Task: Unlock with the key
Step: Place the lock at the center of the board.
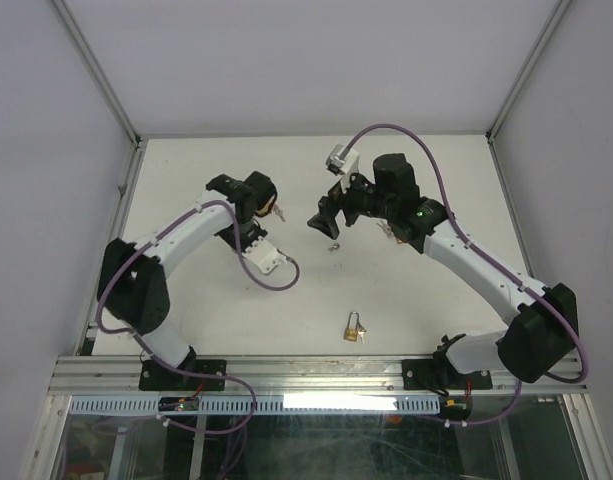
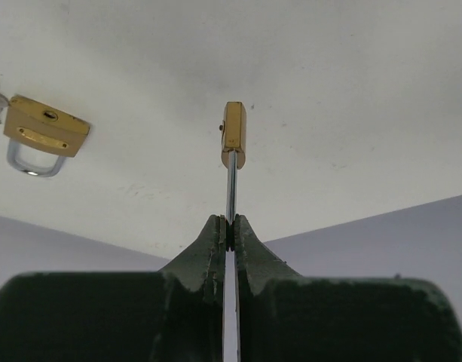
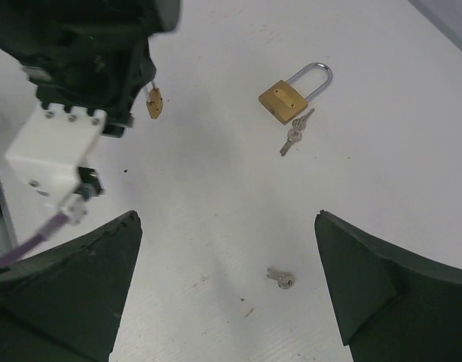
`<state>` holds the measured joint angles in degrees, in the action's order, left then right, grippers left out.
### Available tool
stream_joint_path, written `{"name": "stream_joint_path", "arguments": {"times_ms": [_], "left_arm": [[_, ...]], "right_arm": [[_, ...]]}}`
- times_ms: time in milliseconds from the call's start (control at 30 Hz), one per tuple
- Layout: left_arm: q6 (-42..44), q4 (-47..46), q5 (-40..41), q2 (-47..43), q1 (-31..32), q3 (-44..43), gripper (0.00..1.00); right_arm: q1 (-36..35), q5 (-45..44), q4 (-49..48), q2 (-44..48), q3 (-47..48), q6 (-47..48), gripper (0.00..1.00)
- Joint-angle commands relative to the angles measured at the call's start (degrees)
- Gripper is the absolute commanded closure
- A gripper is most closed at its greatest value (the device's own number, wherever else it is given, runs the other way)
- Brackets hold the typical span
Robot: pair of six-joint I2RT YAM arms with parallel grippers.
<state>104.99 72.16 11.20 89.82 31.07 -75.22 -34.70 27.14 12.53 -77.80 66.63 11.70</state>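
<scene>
Currently your left gripper [image 2: 229, 222] clenched on shackle of padlock [image 2: 233, 134], lifted off table [image 1: 206, 170], likely carrying it to set it down. Right gripper [image 3: 227, 219] jaws released wide above loose key [image 3: 282, 280] mid-table, likely for pickup. Spare padlock [image 1: 354, 326] lies nearer.

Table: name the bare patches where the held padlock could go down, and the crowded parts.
Crowded: the centre, where left end effector with its held padlock, right end effector and loose key sit close. Bare: the far strip of table beyond them; the near patch left of the lying padlock.
</scene>
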Motion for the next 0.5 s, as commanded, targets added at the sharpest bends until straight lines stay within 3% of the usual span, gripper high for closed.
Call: {"name": "stream_joint_path", "arguments": {"times_ms": [0,233,467], "left_arm": [[-20.2,7.7,8.0,10.7,1.8,-10.7,1.00],[-34.0,10.7,9.5,19.9,2.3,-15.5,1.00],[-53.4,10.9,8.2,26.1,2.6,-21.1,1.00]], "right_arm": [[0.2,-1.9,-4.6,3.6,-1.8,0.2,0.00],[0.3,-3.7,-5.0,7.1,-4.5,0.9,0.00],[0.4,-3.9,-4.7,8.5,-5.0,0.3,0.00]]}}
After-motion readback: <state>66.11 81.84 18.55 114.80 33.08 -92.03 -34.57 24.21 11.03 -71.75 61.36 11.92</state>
